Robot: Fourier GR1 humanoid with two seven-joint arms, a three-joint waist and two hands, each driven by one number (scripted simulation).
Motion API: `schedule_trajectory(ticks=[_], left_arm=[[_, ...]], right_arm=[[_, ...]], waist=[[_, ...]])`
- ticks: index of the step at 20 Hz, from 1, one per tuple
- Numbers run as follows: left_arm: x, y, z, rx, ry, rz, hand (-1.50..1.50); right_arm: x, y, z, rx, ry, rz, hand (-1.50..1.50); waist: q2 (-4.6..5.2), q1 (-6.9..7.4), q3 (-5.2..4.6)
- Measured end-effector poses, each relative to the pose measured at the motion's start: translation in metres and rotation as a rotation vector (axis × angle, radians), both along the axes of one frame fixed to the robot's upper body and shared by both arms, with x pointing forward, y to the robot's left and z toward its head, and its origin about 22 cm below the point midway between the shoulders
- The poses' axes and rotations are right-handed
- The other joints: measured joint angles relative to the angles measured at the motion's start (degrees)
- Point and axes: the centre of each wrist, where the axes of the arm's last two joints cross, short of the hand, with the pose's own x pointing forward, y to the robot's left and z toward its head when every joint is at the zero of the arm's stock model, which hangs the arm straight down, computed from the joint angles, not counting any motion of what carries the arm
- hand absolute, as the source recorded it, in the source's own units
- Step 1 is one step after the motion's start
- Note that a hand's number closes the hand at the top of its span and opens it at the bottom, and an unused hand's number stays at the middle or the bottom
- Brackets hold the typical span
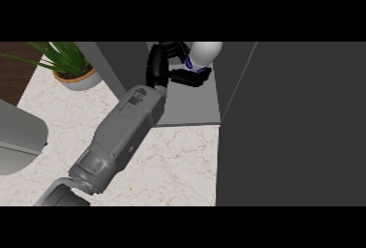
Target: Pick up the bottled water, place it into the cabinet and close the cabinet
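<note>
Gripping the bottled water (pixel 202 54), hand (pixel 174 63) sits inside cabinet (pixel 187 104).

We see a pale marble counter (pixel 178 164) with reddish veining. A potted plant (pixel 70 65) in a white pot with an orange rim sits at upper left, beside dark wood flooring (pixel 14 63). A grey rounded object (pixel 18 140) shows at left edge.

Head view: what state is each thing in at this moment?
bottled water: held inside the cabinet, tilted.
hand: curled round the bottled water; which arm it is cannot be told.
cabinet: open, its door swung out at the right.
potted plant: upright on the counter.
</note>
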Motion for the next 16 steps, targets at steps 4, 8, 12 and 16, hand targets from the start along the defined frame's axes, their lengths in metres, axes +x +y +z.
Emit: schedule_trajectory(ticks=[4, 8, 12, 16], left_arm=[[0.006, 0.004, -0.006, 0.055, 0.002, 0.024, 1.5], [0.01, 0.011, -0.013, 0.102, -0.004, 0.067, 1.5], [0.012, 0.024, -0.022, 0.179, 0.003, 0.126, 1.5], [0.012, 0.031, -0.029, 0.259, 0.01, 0.182, 1.5]], right_arm=[[0.001, -0.005, -0.003, 0.006, -0.001, 0.006, -1.5], [0.0, 0.001, -0.001, 0.003, 0.0, 0.018, -1.5], [0.001, 0.001, -0.001, 0.005, 0.0, 0.019, -1.5], [0.004, 0.005, -0.004, -0.003, 0.001, 0.033, -1.5]], waist=[[0.01, -0.04, 0.02], [0.21, -0.57, 0.0], [0.47, -0.86, -0.01], [0.64, -1.15, 0.0]])
